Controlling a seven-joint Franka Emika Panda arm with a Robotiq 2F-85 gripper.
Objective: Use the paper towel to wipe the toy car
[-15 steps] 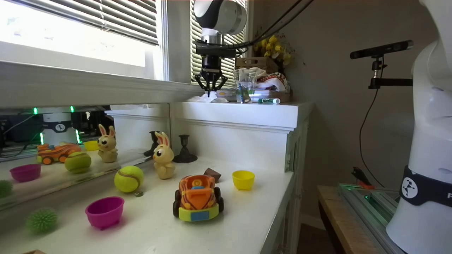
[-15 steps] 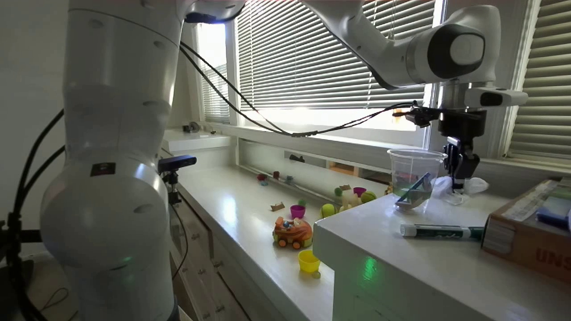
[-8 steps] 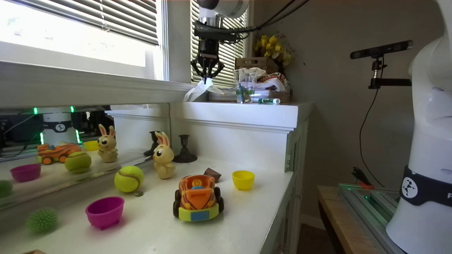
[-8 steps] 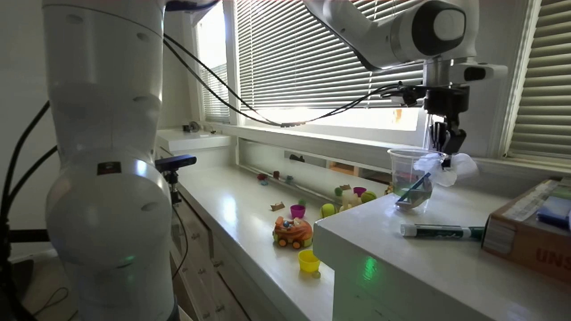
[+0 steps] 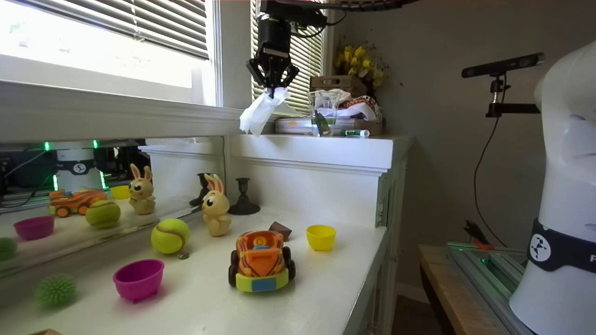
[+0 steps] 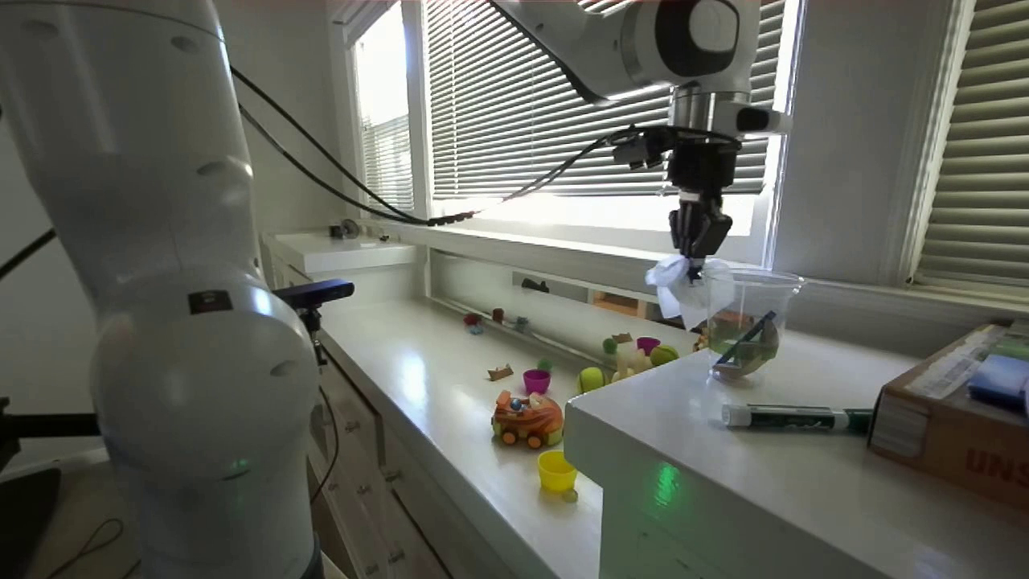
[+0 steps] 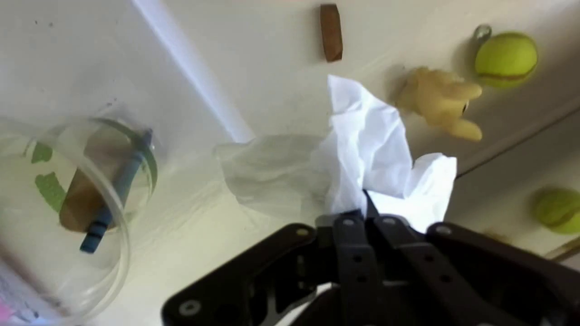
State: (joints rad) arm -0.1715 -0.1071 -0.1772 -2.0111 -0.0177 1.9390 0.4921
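The paper towel is a crumpled white sheet, seen in both exterior views (image 5: 258,115) (image 6: 682,304) and in the wrist view (image 7: 369,145). My gripper (image 5: 272,93) is shut on it, and the sheet hangs below and around the fingertips. The gripper also shows in the other frames (image 6: 694,272) (image 7: 366,210). The towel hangs in the air near the inner edge of the raised white ledge. The orange toy car (image 5: 260,263) with a lime bumper stands on the lower white counter, below the gripper and apart from it. It also shows from its side (image 6: 526,420). It is out of the wrist view.
A clear plastic cup (image 6: 748,354) holding a blue item, a green marker (image 6: 796,416) and a box (image 6: 949,418) are on the raised ledge (image 5: 312,149). Around the car are a yellow cup (image 5: 321,237), rabbit (image 5: 216,211), tennis ball (image 5: 170,236), pink bowl (image 5: 138,280) and black candlestick (image 5: 243,197).
The gripper has risen from the ledge with the towel, which lay there a second ago. It has moved past the clear cup toward the lower counter. The car has not moved.
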